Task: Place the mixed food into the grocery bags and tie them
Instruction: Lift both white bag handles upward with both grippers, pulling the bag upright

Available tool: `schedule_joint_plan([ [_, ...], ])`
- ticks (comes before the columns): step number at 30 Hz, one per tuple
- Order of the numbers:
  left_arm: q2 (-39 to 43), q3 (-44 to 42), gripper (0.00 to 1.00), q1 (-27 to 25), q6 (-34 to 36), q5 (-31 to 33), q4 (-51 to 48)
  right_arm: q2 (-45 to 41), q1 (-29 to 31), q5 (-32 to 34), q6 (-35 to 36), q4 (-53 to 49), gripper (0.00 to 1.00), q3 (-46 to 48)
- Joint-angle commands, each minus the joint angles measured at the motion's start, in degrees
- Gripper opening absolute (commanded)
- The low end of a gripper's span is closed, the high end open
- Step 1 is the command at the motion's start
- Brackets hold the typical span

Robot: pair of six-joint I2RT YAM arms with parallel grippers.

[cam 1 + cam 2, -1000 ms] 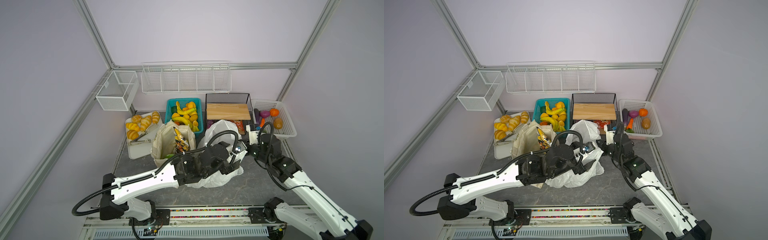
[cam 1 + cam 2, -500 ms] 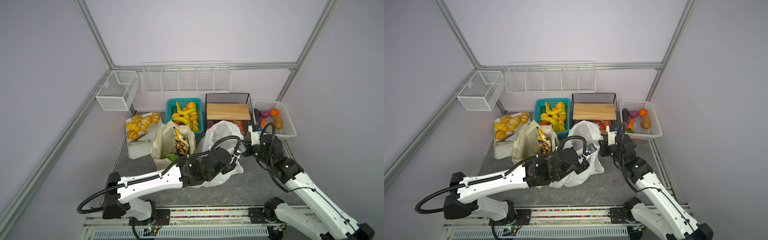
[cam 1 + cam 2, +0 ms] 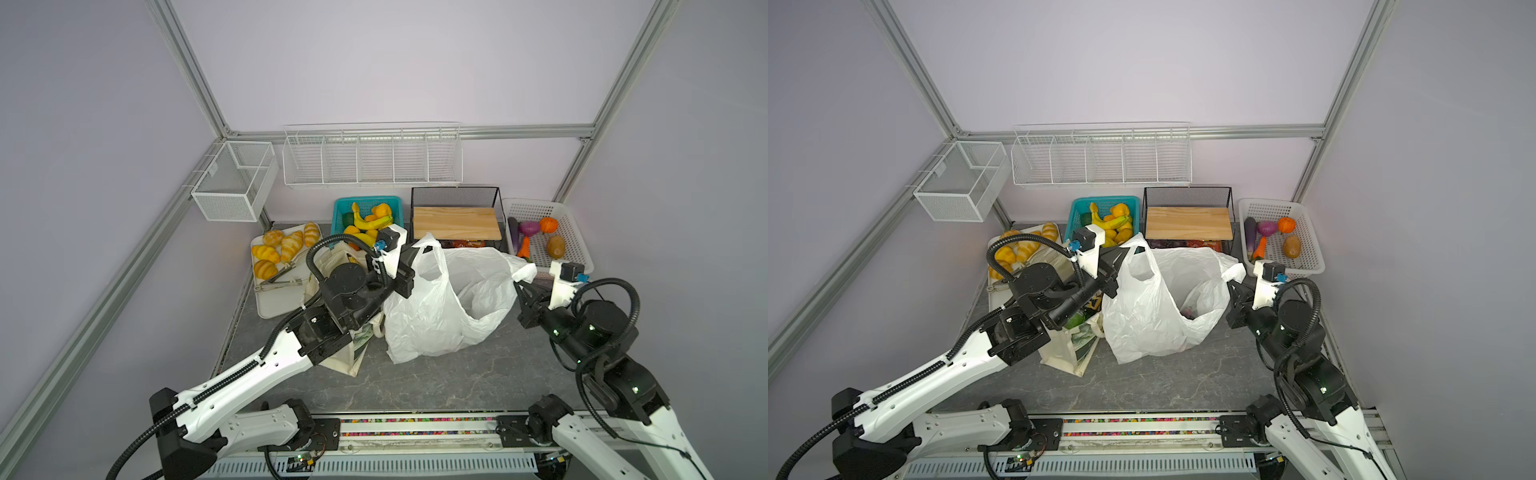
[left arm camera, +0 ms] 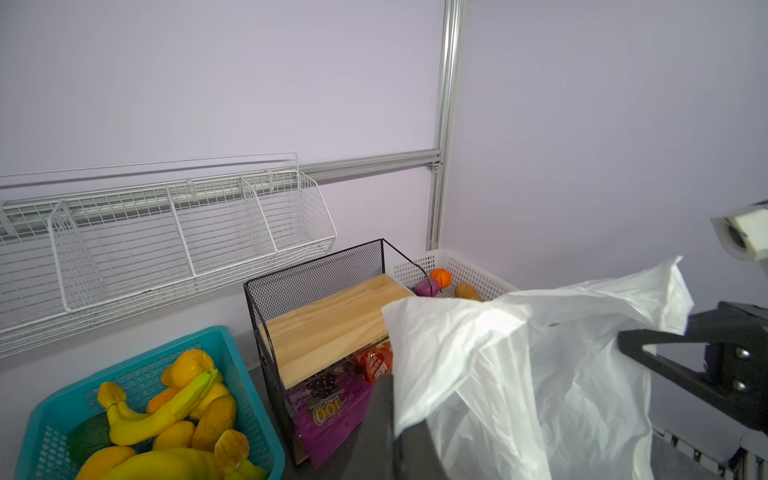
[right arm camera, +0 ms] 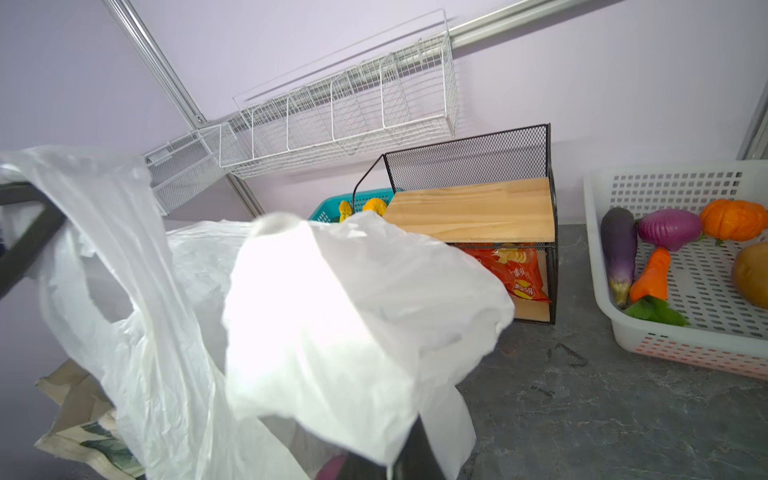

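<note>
1. The worktop (image 3: 457, 382) is a matt dark grey slab with pale, marble-like veining. Plain lilac walls close it in on three sides, with bare aluminium frame rails running up the corners.
2. A white wire rack (image 3: 372, 160), divided into bins, hangs on the back wall. A boxy white mesh basket (image 3: 232, 183) hangs on the left wall.
3. Along the back edge stand a teal perforated plastic basket (image 3: 361, 201) heaped with yellow and orange fruit and a black mesh shelf (image 3: 455, 195) carrying a pale wooden board (image 3: 455, 222), with glossy snack packets beneath.
4. A white slotted plastic basket (image 3: 536, 203) of vegetables sits in the back right corner. A flat white tray (image 3: 276, 305) with golden bread rolls lies by the back left corner.
5. The plastic carrier bag (image 3: 436, 316) is thin, translucent white film, heavily crumpled. It stands mid-worktop with its mouth stretched wide between the two arms.
6. The left gripper (image 3: 417, 250) is pinched together on the bag's left loop handle, which stands upright.
7. The right gripper (image 3: 519, 286) is clamped on the bunched right handle. In the right wrist view the film drapes over it and hides the fingers.
8. Something dark and purplish (image 3: 1188, 312) lies at the bag's bottom, too hidden to name.
9. The canvas tote (image 3: 1061, 353) is soft cream cloth, slumped against the bag's left side and largely under the left arm, with a green leafy print on its front-facing side.
10. The green snack bag (image 3: 1075, 321) shows as a bright patch in the tote's mouth.
</note>
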State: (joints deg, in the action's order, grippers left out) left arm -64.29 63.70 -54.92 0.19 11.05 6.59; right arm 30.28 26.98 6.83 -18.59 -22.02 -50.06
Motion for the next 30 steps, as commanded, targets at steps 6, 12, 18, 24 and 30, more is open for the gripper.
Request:
schedule_joint_plan([
  [6,-6.4,-1.5,0.0,8.6,-12.5,-13.9,12.8,-2.6,-0.2,0.0,0.8,1.2,0.06,-2.3],
  [12,-9.6,-2.1,0.0,9.9,-13.5,-15.1,14.7,-2.3,-0.2,-1.4,2.4,1.9,0.06,-4.9],
  [18,-10.8,-2.2,0.0,11.9,-15.1,-16.1,14.2,-0.6,-0.3,0.0,2.9,2.0,0.06,-3.8],
  [24,-7.4,-4.3,0.28,12.0,-16.0,-16.3,10.4,2.2,-0.3,2.7,3.5,0.8,0.06,-2.1],
  [30,-1.1,-4.3,0.57,9.3,-13.3,-16.3,5.6,4.3,-0.3,2.2,3.7,1.5,0.06,-2.1],
])
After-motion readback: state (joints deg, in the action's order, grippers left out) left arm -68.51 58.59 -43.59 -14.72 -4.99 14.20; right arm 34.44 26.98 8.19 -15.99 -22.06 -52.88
